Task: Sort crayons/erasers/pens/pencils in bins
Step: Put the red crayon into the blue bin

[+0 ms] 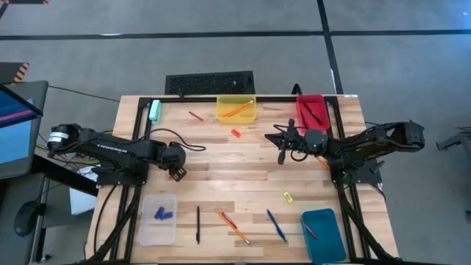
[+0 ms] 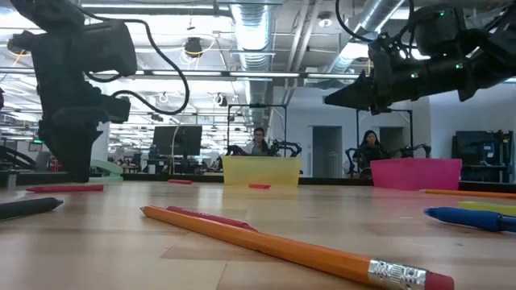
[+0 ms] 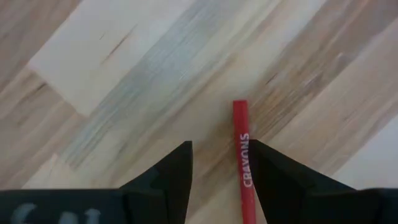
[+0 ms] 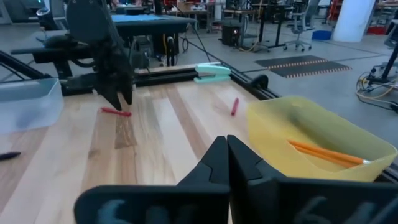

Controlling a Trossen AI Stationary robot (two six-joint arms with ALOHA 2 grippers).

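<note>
Left end effector [image 3: 221, 180] hovers spread low over the surface [image 1: 243, 165], left of centre in the high view. A red crayon [image 3: 242, 155] lies hard against one finger, off-centre. Risk: closing may nudge it aside. Right end effector [image 4: 227, 163] pressed together, idle.

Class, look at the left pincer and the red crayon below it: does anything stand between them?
Nothing visible does. The open left pincer hangs over bare wood, and the crayon lies by one finger.

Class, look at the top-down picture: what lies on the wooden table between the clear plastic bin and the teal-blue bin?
In the high view, between the clear plastic bin and teal-blue bin lie a black pen, an orange pencil crossed with a red crayon, and a blue pen.
</note>
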